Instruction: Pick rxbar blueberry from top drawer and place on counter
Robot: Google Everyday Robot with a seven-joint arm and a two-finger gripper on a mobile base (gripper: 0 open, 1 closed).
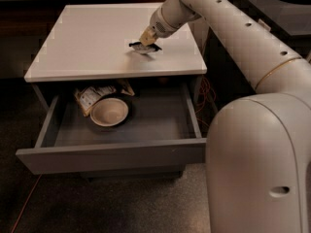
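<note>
Fingers (pixel 147 38) open above the small, flat, dark-wrapped rxbar blueberry (pixel 143 47) on the glossy white counter (pixel 87 42).

My claw (pixel 148 38) is right on top of the rxbar blueberry (pixel 143 46), a dark little wrapper down at the glossy white tabletop (pixel 87 42), right of middle. The grey top drawer (pixel 112 155) hangs open, nearer.
</note>
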